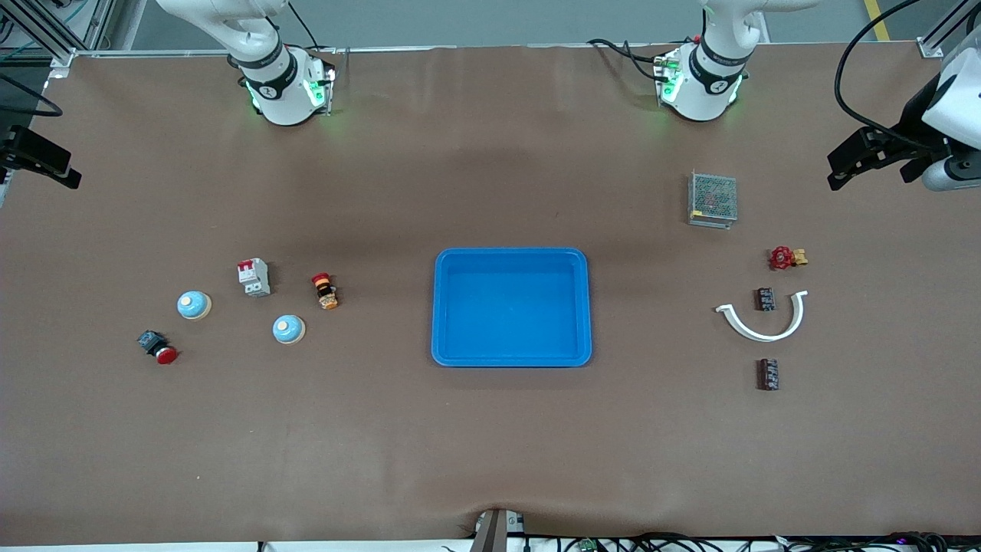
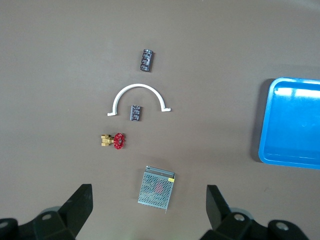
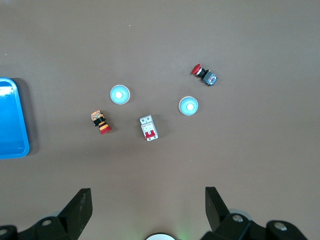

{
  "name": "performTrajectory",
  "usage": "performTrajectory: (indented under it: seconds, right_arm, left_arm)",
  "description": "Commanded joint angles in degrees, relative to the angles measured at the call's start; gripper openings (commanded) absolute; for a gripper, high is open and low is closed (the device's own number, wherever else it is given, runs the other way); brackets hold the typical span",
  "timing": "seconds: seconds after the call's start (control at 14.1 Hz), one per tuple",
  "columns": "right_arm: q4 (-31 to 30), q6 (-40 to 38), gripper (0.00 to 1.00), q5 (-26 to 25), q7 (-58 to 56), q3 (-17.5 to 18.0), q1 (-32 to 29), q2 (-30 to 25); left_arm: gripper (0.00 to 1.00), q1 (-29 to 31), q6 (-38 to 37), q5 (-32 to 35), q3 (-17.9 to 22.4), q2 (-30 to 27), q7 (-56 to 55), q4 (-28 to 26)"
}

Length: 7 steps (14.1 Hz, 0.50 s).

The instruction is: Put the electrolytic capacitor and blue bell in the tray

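Note:
The blue tray lies mid-table with nothing in it. Two blue bells sit toward the right arm's end. In the right wrist view the bells show with the tray's rim at the picture's edge. Two dark electrolytic capacitors lie toward the left arm's end, and the capacitors also show in the left wrist view. My left gripper hangs open, high over the mesh box. My right gripper hangs open, high over the bells and the parts near them.
A white plastic arc curves around one capacitor. Beside it are a red-handled valve and a metal mesh box. Near the bells lie a circuit breaker, a striped red-capped button and a red push button.

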Motion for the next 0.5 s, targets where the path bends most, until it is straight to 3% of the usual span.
performTrajectory:
  seconds: [0.0,0.28,0.42]
  right_arm:
    - [-0.1,0.47,1.0,-0.34,0.36,0.03,0.01,-0.14]
    - [-0.19,0.64,1.0,-0.25,0.27,0.03,0.1,-0.14]
    - [-0.19,0.65,1.0,-0.25,0.27,0.03,-0.08,-0.14]
  left_arm:
    - [1.0,0.08,-2.16,-0.5,0.13,-0.26,0.47,0.52]
    - [1.0,0.25,-2.35,-0.5,0.22,0.78,0.47,0.61]
    - [1.0,2.69,0.62,-0.33,0.4,0.79,0.12,-3.14]
